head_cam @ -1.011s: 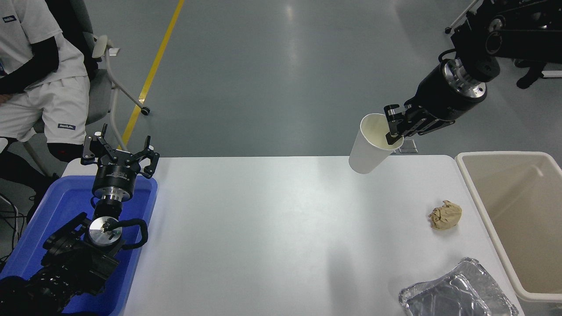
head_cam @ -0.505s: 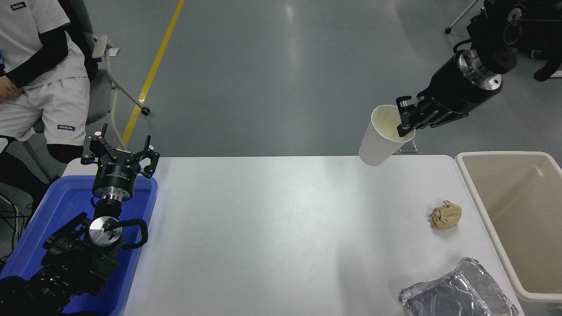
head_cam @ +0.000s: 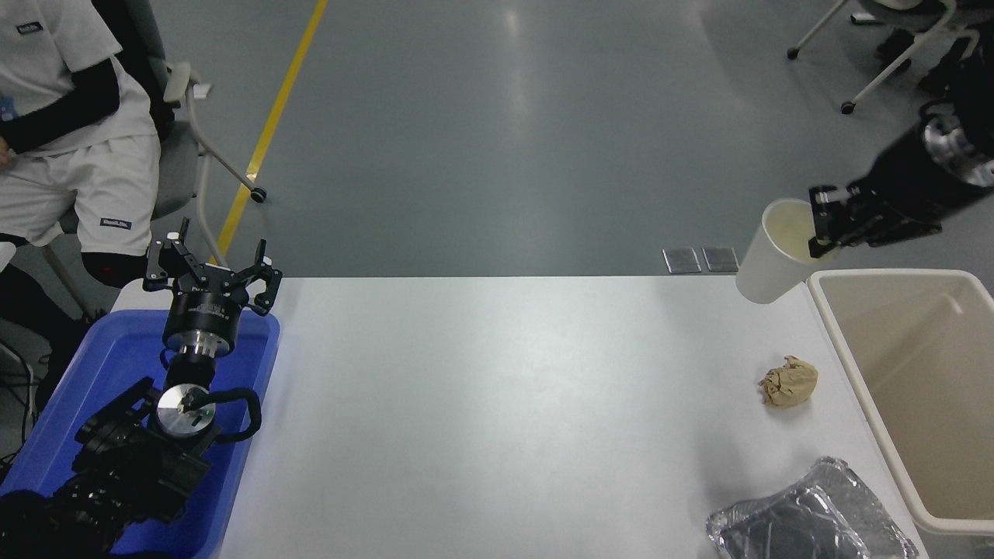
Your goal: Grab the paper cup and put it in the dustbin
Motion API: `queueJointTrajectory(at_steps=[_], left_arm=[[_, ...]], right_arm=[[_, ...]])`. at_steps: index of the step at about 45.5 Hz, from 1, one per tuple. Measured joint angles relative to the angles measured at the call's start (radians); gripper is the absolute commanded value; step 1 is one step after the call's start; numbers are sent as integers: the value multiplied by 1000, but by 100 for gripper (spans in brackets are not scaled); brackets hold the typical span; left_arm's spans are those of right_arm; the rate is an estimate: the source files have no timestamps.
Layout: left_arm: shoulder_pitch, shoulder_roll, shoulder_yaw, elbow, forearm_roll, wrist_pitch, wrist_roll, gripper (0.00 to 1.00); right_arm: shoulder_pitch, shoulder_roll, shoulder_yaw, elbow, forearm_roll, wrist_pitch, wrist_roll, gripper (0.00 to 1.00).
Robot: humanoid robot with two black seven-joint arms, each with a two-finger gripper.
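And there was the right pincer (head_cam: 817, 233), clamped onto the rim of the paper cup (head_cam: 773, 252), one finger down inside the cream interior and the other outside the wall. The cup hung in the air, tilted, its mouth turned up and toward the arm, its base dipping over the far right corner of the white bench (head_cam: 481, 404). It was just beside the far left corner of the dustbin (head_cam: 854, 365), not over the opening. The right arm reached in from the right edge of the view, high above the bin. The dustbin itself stood at the bench's right end, cream-beige with its thick rounded rim, nothing visible on the part of its floor in view. On the bench near the bin's left wall lay a crumpled tan paper ball (head_cam: 789, 381), and nearer the camera a crinkled silvery plastic bag lay at the bottom edge. Over on the left, the left pincer (head_cam: 211, 268) was parked above the far end of a blue plastic tray (head_cam: 116, 373), fingers spread wide and holding nothing. A person in white clothes with a dark sleeve (head_cam: 66, 109) sat on a chair at the top left corner.
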Motion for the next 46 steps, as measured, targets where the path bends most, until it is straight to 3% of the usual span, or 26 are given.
queueJointTrajectory(at_steps=[31, 46], left_arm=[[0, 0, 0, 0, 0, 0, 0, 99], [0, 0, 0, 0, 0, 0, 0, 99]], right_arm=[[-519, -113, 195, -402, 3, -2, 1, 0], [-793, -122, 435, -549, 14, -140, 1, 0]])
